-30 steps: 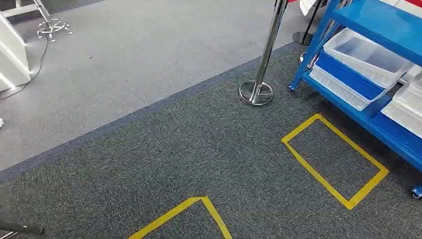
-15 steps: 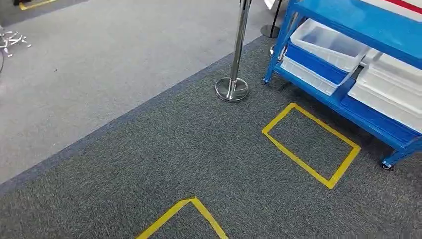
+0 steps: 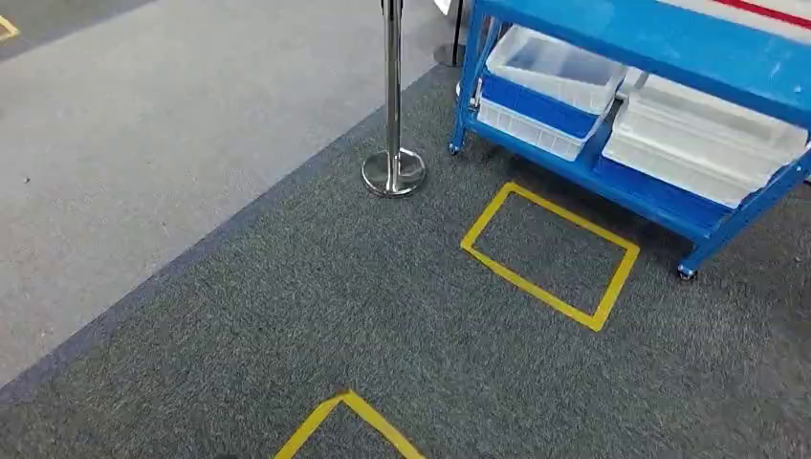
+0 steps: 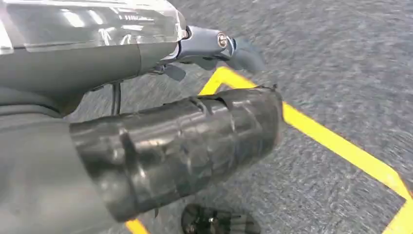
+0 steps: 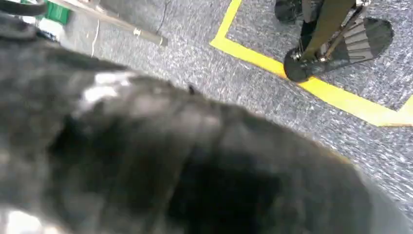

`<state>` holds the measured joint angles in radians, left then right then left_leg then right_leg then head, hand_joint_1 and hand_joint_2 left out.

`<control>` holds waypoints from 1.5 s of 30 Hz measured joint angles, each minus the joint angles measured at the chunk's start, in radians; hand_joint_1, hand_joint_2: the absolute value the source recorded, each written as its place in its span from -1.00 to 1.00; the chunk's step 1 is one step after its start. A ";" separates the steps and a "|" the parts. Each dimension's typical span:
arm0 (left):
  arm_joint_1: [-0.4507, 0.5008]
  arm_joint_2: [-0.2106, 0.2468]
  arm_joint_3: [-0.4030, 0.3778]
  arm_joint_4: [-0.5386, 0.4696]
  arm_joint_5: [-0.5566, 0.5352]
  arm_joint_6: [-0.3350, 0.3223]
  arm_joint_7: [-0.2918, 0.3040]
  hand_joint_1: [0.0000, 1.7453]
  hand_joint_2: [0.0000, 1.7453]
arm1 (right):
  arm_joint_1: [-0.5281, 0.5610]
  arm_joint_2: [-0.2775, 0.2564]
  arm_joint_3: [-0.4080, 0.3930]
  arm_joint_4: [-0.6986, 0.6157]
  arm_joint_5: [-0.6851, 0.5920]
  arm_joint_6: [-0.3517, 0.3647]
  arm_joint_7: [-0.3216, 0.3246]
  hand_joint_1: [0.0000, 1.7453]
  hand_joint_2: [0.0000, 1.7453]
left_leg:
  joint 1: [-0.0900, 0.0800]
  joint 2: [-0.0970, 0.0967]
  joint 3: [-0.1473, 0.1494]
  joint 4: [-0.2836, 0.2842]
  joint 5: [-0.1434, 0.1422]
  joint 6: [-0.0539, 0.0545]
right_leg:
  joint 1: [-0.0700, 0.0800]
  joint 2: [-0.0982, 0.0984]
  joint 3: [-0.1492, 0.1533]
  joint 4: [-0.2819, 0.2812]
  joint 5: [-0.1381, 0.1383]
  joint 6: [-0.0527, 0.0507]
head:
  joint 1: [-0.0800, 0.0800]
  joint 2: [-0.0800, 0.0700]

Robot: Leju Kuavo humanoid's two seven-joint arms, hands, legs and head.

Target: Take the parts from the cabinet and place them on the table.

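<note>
Left hand: the left hand (image 4: 160, 146) hangs low over the dark carpet (image 3: 316, 316), above a line of yellow tape. A dark cover hides the fingers, so I cannot tell how far apart they are; nothing shows in its hold.
Right hand: the right hand (image 5: 160, 161) is a dark blur close to the lens, also hanging over carpet and tape. I cannot tell its spread or whether it holds anything.
Near floor: the corner of one yellow tape outline (image 3: 346, 421) sits at the near edge, slightly left of centre.
Middle floor: a full yellow tape rectangle (image 3: 550, 253) lies to the right, just in front of the cabinet.
Far left: a chrome post (image 3: 392, 115) stands on its round base, near the cabinet's left leg, where dark carpet meets the lighter grey floor.
Far right: the blue cabinet (image 3: 660, 43) on wheels holds white bins (image 3: 703, 134) on its lower shelf; any parts inside are too small to make out.
Change: the whole view has swung over the last second, bringing the cabinet further left and more fully into sight. That is the camera turning, not the things moving.
Meaning: the robot is probably turning to face the cabinet; picking has not begun.
</note>
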<state>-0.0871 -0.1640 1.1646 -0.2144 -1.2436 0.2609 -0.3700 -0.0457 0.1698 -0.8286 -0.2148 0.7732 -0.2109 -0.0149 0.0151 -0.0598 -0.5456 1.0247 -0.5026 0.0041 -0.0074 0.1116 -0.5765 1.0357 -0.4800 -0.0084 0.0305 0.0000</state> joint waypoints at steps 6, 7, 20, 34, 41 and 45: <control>0.001 -0.002 0.000 0.000 -0.002 -0.003 0.000 -1.00 -1.00 | 0.003 -0.001 0.000 0.001 0.001 0.001 0.003 -1.00 -1.00 | 0.003 0.066 0.012 -0.025 0.015 0.039 | -0.001 -0.094 -0.085 0.167 -0.098 0.033 | 0.008 0.000; 0.002 -0.002 0.000 0.000 -0.002 -0.003 0.000 -1.00 -1.00 | 0.002 -0.001 0.000 0.001 0.002 0.001 0.003 -1.00 -1.00 | 0.002 0.080 0.012 -0.025 0.013 0.040 | -0.003 -0.099 -0.123 0.244 -0.128 0.037 | 0.008 0.000; -0.005 -0.002 0.000 0.000 -0.003 -0.008 0.001 -1.00 -1.00 | 0.000 -0.002 0.000 0.002 0.018 -0.003 0.024 -1.00 -1.00 | -0.003 0.110 0.025 0.044 -0.071 -0.007 | 0.000 -0.144 0.012 -0.029 0.015 -0.014 | 0.000 0.000; -0.002 0.001 -0.001 0.000 -0.006 -0.014 -0.002 -1.00 -1.00 | -0.001 -0.002 0.019 0.003 0.038 0.001 0.050 -1.00 -1.00 | -0.002 0.069 0.002 -0.013 0.019 0.032 | 0.000 -0.091 0.008 0.009 -0.014 0.023 | 0.001 0.000; -0.001 0.002 -0.001 0.000 -0.007 -0.024 -0.003 -1.00 -1.00 | 0.000 -0.002 0.024 0.005 0.041 0.004 0.055 -1.00 -1.00 | -0.004 0.073 -0.001 -0.013 0.019 0.038 | -0.006 -0.102 -0.093 0.224 -0.083 0.035 | 0.002 0.000; -0.001 0.001 -0.002 0.000 -0.009 -0.029 -0.003 -1.00 -1.00 | -0.003 -0.002 0.025 0.006 0.049 0.016 0.060 -1.00 -1.00 | -0.009 0.073 0.002 -0.010 0.013 0.023 | 0.007 -0.112 0.016 -0.010 -0.005 0.011 | 0.001 0.000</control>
<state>-0.0885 -0.1633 1.1631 -0.2140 -1.2524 0.2323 -0.3731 -0.0484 0.1678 -0.8034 -0.2090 0.8225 -0.1953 0.0446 0.0063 0.0136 -0.5441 1.0143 -0.4896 0.0266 0.0000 -0.0002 -0.5609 1.0256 -0.4849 0.0030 0.0317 0.0000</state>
